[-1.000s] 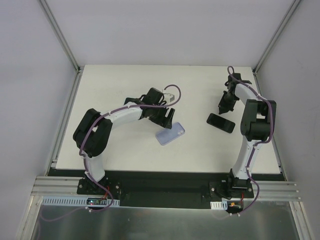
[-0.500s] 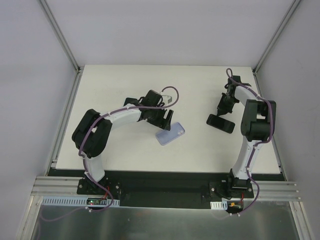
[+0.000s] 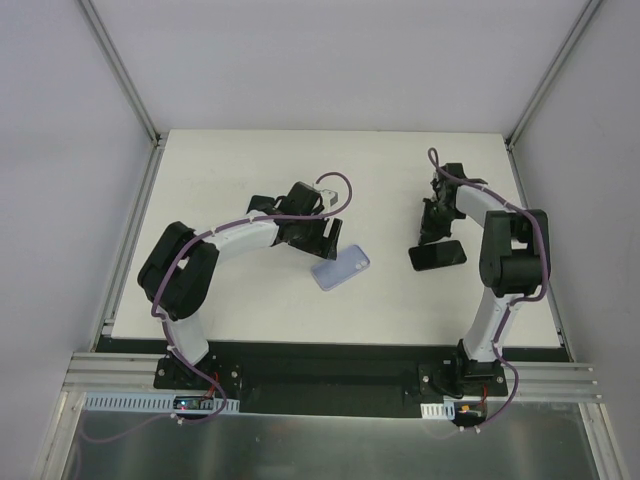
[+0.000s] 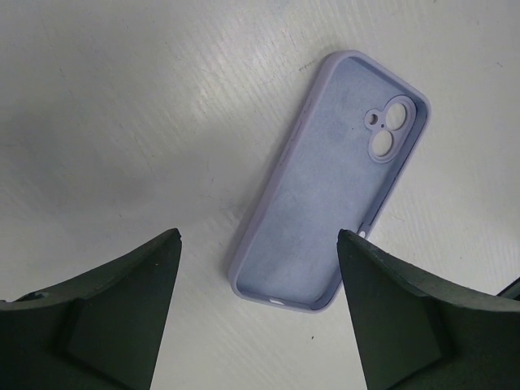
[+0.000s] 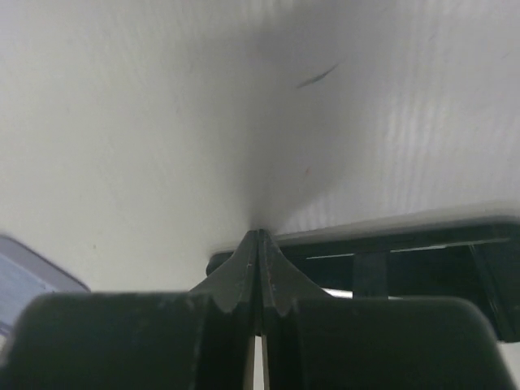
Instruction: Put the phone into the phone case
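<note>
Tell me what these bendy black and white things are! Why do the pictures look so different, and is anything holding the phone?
They are two robot arms bolted to the near edge of a white table. Each one ends in a gripper, which is a pincher with two fingers. The wide picture comes from a camera high above: the left arm is on the left and the right arm is on the right. The other two pictures come from small cameras on the wrists, so you see each arm's own fingers up close. On the table lie a light purple phone case, open side up, and a black phone. The left gripper is open, with the case just in front of it. The right gripper is shut, its tips down at the phone's edge. Nothing is held right now.
</note>
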Motion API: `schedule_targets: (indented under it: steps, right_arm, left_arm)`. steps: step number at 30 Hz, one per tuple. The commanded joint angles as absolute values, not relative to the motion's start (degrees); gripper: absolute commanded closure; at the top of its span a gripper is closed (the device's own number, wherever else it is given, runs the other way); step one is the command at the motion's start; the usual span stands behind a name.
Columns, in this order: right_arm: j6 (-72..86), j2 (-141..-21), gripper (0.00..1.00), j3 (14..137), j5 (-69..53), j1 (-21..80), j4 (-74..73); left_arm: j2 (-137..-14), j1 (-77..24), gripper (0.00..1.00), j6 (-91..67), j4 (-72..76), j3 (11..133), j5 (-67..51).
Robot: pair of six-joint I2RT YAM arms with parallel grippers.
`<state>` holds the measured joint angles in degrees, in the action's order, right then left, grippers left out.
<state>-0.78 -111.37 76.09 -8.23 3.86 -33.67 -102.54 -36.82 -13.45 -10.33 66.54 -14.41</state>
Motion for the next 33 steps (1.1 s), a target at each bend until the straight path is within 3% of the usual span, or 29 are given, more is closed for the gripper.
schedule_targets:
  steps: [1, 7, 10, 11, 13, 14, 19, 20, 27, 33]
  right_arm:
    - [-2.99, -106.36, 0.98, 71.29, -10.81, 6.32, -37.09]
    - [-2.11, -98.8, 0.94, 64.18, -7.48, 7.03, -39.72]
    - [-0.8, -94.93, 0.85, 63.02, -5.64, 6.94, -40.6]
    - [-0.18, -93.01, 0.74, 63.1, -4.84, 7.03, -40.87]
    - [2.35, -91.41, 0.61, 63.28, -1.86, 7.03, -41.13]
    - [3.59, -90.45, 0.41, 63.72, -0.45, 7.03, -41.39]
    - [6.94, -90.52, 0.19, 65.12, 10.27, 7.03, -42.1]
    - [7.81, -91.14, 0.04, 65.39, 11.41, 6.94, -42.27]
    - [11.86, -94.74, 0.04, 66.8, 15.64, 6.68, -41.31]
    - [14.85, -97.73, 0.04, 68.03, 15.21, 5.45, -41.13]
  left_arm:
    - [-100.19, -37.44, 0.23, -14.59, -9.67, 65.83, -12.83]
    - [-101.6, -37.35, 0.24, -14.59, -9.67, 66.44, -12.92]
    - [-102.48, -37.44, 0.24, -14.5, -9.58, 66.62, -12.48]
    - [-102.74, -37.44, 0.24, -14.33, -9.67, 66.62, -12.22]
    - [-103.18, -37.44, 0.24, -13.8, -9.75, 66.71, -10.38]
    - [-103.36, -37.44, 0.24, -13.19, -9.67, 66.71, -9.68]
    - [-104.06, -37.44, 0.23, -11.52, -9.67, 67.06, -8.61]
    - [-104.41, -37.53, 0.23, -10.82, -9.75, 67.41, -8.7]
    - [-106.79, -37.79, 0.22, -5.89, -9.93, 69.61, -9.32]
    - [-109.16, -37.97, 0.29, -4.04, -10.2, 70.84, -7.65]
